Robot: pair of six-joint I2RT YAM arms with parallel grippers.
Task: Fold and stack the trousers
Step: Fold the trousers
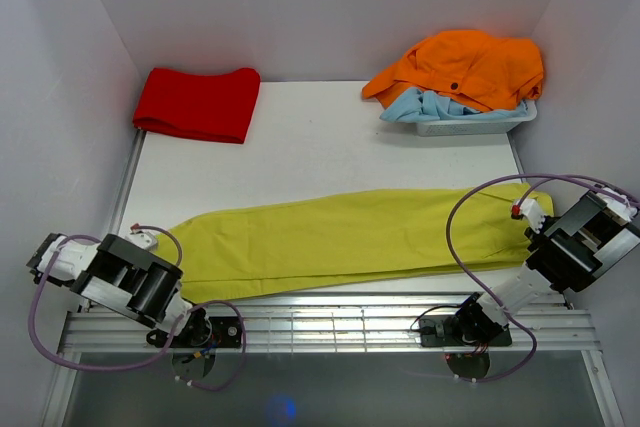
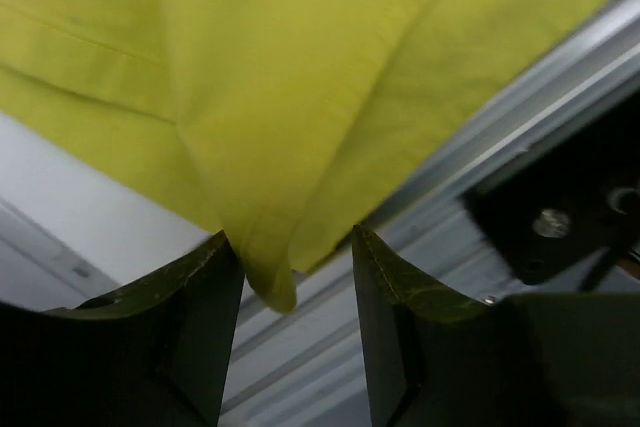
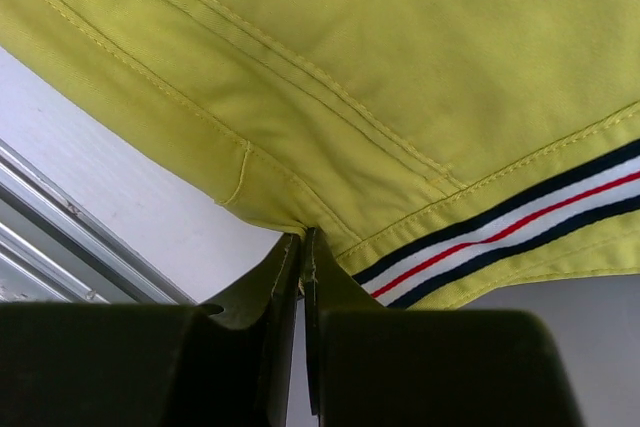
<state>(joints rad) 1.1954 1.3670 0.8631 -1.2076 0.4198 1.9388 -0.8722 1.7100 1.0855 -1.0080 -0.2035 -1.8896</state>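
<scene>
The trousers (image 1: 340, 242) span the table (image 1: 320, 147) front; folded cloth (image 1: 197, 104) behind left; basket (image 1: 470, 128) behind right.

From above, right arm (image 1: 580, 237) covers trousers (image 1: 340, 242) waist corner; blue garment (image 1: 440, 107) mostly buried under orange garment (image 1: 470, 65).

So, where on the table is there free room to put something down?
The widest bare patch of table lies between the red cloth at the far left, the clothes bin at the far right, and the trousers. The near edge is crowded: the trousers span nearly its whole width.
</scene>
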